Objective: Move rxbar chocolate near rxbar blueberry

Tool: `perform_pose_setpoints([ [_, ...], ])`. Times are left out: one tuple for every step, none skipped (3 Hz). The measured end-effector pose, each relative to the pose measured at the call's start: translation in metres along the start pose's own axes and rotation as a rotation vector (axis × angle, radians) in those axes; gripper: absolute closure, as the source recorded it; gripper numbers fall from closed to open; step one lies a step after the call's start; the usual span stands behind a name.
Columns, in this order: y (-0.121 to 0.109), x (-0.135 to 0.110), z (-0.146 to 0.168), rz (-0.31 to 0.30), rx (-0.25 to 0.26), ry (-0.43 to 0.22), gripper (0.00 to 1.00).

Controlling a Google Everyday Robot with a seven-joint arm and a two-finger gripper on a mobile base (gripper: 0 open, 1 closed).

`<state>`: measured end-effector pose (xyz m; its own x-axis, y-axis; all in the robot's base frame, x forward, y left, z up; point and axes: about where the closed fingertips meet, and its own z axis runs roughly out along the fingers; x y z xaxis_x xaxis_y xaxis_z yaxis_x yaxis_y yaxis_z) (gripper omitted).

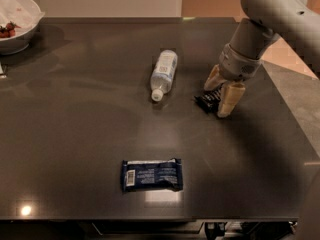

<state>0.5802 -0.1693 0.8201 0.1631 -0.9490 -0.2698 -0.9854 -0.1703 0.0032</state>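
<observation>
The rxbar chocolate [208, 101], a small black wrapper, lies on the dark table right of centre. My gripper [220, 90] is lowered over it, open. One pale finger [229, 100] stands at the bar's right end and the other [213, 78] just behind it. The bar's right part is hidden by the fingers. The rxbar blueberry [152, 175], a dark blue wrapper with a white barcode patch, lies flat near the table's front edge, far to the front left of the gripper.
A clear plastic water bottle [163, 74] lies on its side left of the gripper. A white bowl [17, 21] with red food stands at the back left corner. The table's right edge [292, 134] is close to the arm.
</observation>
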Motion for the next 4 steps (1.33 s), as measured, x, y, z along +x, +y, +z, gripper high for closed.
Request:
perform_pose_setpoints([
  [0.001,0.0,-0.003,-0.004,-0.001,-0.002,0.64],
  [0.001,-0.001,-0.006,-0.004,-0.001,-0.002,0.87],
  [0.022,-0.017,-0.014,-0.024,-0.008,-0.034,1.0],
  [0.036,-0.029,-0.02,-0.039,-0.013,-0.055,1.0],
])
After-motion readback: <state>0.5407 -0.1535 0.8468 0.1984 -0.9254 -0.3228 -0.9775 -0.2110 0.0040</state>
